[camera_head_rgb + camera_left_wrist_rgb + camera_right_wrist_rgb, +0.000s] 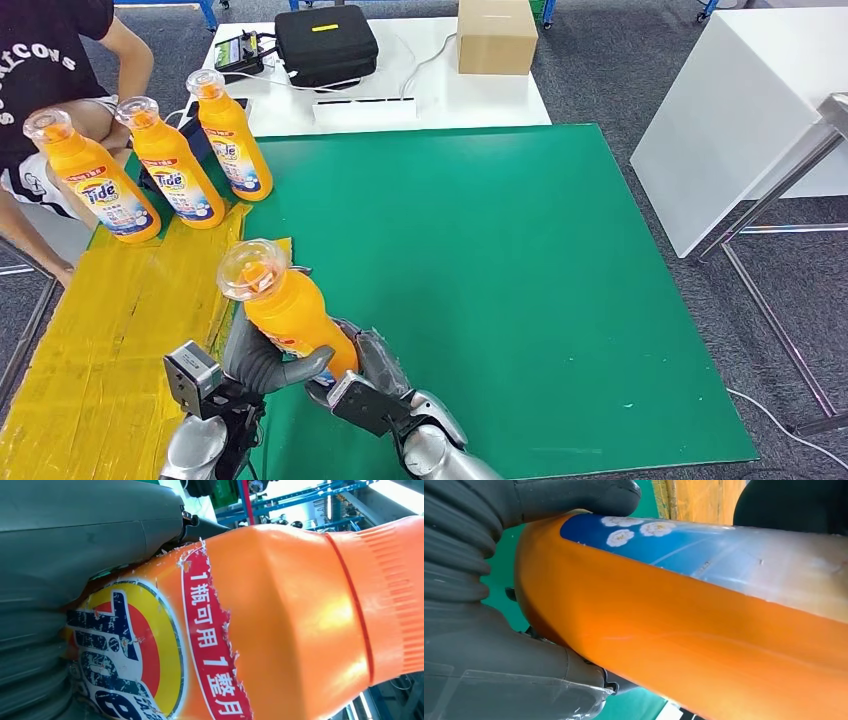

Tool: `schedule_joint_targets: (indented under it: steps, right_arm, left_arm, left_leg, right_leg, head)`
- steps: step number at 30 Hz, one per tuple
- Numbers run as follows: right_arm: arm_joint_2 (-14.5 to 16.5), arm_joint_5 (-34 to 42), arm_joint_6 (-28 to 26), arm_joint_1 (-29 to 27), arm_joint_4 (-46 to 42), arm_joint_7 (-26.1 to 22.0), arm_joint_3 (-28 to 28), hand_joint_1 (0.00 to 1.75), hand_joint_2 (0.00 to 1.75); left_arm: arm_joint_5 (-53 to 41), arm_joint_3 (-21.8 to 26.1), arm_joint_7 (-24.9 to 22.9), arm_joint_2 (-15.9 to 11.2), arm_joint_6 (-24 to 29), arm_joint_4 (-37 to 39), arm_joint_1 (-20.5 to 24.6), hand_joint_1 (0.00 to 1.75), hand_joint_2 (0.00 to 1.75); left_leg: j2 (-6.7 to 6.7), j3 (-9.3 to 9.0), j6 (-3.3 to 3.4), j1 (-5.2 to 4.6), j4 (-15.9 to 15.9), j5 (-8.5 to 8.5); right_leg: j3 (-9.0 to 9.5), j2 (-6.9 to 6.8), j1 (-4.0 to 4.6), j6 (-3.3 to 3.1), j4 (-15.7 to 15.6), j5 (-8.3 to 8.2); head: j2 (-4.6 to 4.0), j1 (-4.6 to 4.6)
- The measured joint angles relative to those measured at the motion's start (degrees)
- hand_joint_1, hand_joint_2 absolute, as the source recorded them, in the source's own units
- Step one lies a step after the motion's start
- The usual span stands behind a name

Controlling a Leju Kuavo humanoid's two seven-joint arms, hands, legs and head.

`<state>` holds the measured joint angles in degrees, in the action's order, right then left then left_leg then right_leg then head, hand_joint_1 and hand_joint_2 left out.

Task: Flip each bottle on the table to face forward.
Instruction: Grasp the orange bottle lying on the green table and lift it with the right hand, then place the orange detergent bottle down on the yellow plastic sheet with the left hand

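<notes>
a: what can be read here?
b: "tide" in blue letters on a yellow and red roundel, on the labels of all three orange bottles standing at the table's far left.
a: and the third standing bottle [233,140]?
b: its label shows the same blue logo.
a: the held bottle [280,625]?
b: in the left wrist view its scuffed label shows part of the same blue logo, and a red band beside it reads "1瓶可用1整月".
a: anything else?
b: white letters on the person's black shirt [45,55], cut off, roughly "atcovs".
</notes>
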<state>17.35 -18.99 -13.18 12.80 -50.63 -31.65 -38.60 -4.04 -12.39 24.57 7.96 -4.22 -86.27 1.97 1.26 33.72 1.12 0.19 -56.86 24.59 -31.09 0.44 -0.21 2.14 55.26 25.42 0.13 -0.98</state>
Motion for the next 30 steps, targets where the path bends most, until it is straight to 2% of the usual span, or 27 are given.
schedule_joint_targets:
  steps: [5, 6, 8, 9, 10, 12, 14, 18, 21, 24, 26, 28, 30]
  right_arm:
    - [0.0, 0.0, 0.01, 0.0, 0.1, 0.0, -0.02, 1.75, 1.75]
    - [0.0, 0.01, 0.01, 0.0, 0.14, -0.01, -0.03, 1.67, 1.75]
    - [0.0, 0.05, -0.06, 0.0, 0.21, -0.07, -0.03, 0.8, 1.75]
    - [-0.01, 0.05, -0.32, -0.01, 0.23, -0.2, -0.04, 0.36, 1.31]
    - [-0.02, -0.01, -0.88, -0.02, 0.24, -0.45, -0.04, 0.0, 0.87]
    - [-0.15, -0.2, -2.97, -0.29, -0.18, -1.03, -0.02, 0.0, 0.0]
    - [-0.59, -0.24, -4.82, -1.22, -2.1, -1.0, 0.18, 0.0, 0.0]
    - [-1.81, -1.03, -5.22, -4.72, -11.7, 1.29, 2.74, 0.0, 0.0]
    - [-2.19, -2.12, -3.4, -7.68, -20.74, 3.37, 5.98, 0.0, 0.0]
    - [-2.24, -1.81, -1.39, -10.19, -28.43, 4.06, 9.28, 0.0, 0.0]
    - [-2.23, -1.18, -0.5, -11.52, -32.42, 4.03, 11.25, 0.0, 0.87]
    - [-2.23, -0.73, -0.19, -12.44, -35.12, 3.91, 12.71, 0.0, 1.75]
    - [-2.23, -0.16, -0.17, -13.04, -37.0, 3.69, 13.84, 0.0, 1.75]
  left_arm:
    - [0.01, 0.0, 0.0, 0.0, -0.03, 0.0, -0.05, 1.75, 1.75]
    - [0.09, 0.01, 0.0, 0.0, -0.08, 0.0, -0.06, 1.75, 1.75]
    - [0.48, 0.06, 0.04, 0.0, -0.17, -0.01, -0.09, 1.75, 1.75]
    - [0.71, 0.12, 0.11, 0.0, -0.11, -0.03, -0.09, 1.75, 1.75]
    - [0.83, 0.18, 0.22, 0.0, 0.15, -0.12, -0.11, 1.75, 1.75]
    - [-0.27, 0.32, 0.42, 0.02, 2.13, -0.66, -0.11, 1.75, 1.75]
    - [-4.75, 0.87, 0.1, 0.03, 7.44, -1.69, 0.02, 1.75, 1.75]
    - [-23.53, 4.24, -3.79, -0.3, 24.15, -2.98, 0.83, 1.75, 1.75]
    - [-39.65, 7.62, -8.48, -0.92, 33.27, -2.44, 2.52, 1.75, 1.75]
    - [-58.85, 11.69, -16.04, -2.15, 39.61, 1.44, 5.75, 1.75, 1.75]
    - [-69.42, 14.42, -20.8, -3.35, 42.38, 5.6, 8.18, 1.75, 1.75]
    - [-74.34, 16.36, -23.3, -4.41, 43.46, 9.31, 10.13, 1.75, 1.75]
    - [-78.61, 17.65, -25.91, -5.5, 43.13, 12.91, 11.97, 1.75, 1.75]
  left_leg:
    - [0.0, 0.0, 0.0, 0.0, 0.0, 0.0]
    - [0.0, 0.0, 0.0, 0.0, 0.0, 0.0]
    - [0.0, 0.0, 0.0, 0.0, 0.0, 0.0]
    - [0.0, 0.0, 0.0, 0.0, 0.0, 0.0]
    - [0.0, 0.0, 0.0, 0.0, 0.0, 0.0]
    - [0.0, 0.0, 0.0, 0.0, 0.0, 0.0]
    - [0.0, 0.01, 0.0, 0.0, 0.0, 0.0]
    - [0.02, 0.01, 0.0, 0.0, 0.0, 0.0]
    - [0.02, 0.01, 0.0, 0.01, 0.0, 0.0]
    - [0.02, 0.0, -0.02, 0.01, 0.0, -0.02]
    - [0.0, 0.0, -0.05, 0.02, 0.0, -0.04]
    - [-0.02, -0.01, -0.06, 0.02, 0.0, -0.06]
    - [0.01, 0.0, -0.07, 0.02, 0.0, -0.07]
  right_leg:
    - [0.0, 0.0, 0.0, 0.0, 0.0, 0.0]
    - [0.0, 0.0, 0.0, 0.0, 0.0, 0.0]
    - [0.0, 0.0, 0.0, 0.0, 0.0, 0.0]
    - [0.0, 0.0, 0.0, 0.0, 0.0, 0.0]
    - [-0.01, 0.0, 0.0, 0.0, 0.0, 0.0]
    - [-0.01, 0.0, 0.0, 0.0, 0.0, 0.0]
    - [-0.01, 0.0, 0.0, 0.0, 0.0, 0.0]
    - [-0.03, 0.0, 0.0, 0.0, 0.0, 0.0]
    - [-0.03, 0.0, 0.01, 0.0, 0.0, 0.0]
    - [-0.02, 0.0, 0.01, 0.0, 0.0, 0.0]
    - [-0.02, 0.01, 0.01, -0.01, 0.0, -0.01]
    - [-0.02, 0.01, 0.01, -0.01, 0.01, -0.01]
    - [-0.01, 0.0, 0.01, -0.01, 0.01, -0.01]
  head:
    - [0.0, 0.0]
    - [0.0, 0.0]
    - [0.0, 0.0]
    - [0.0, 0.0]
    - [0.0, 0.0]
    - [0.0, 0.01]
    - [0.0, 0.01]
    - [0.0, 0.0]
    - [0.0, -0.01]
    - [0.0, 0.0]
    - [0.0, -0.01]
    - [0.0, -0.02]
    - [0.0, -0.02]
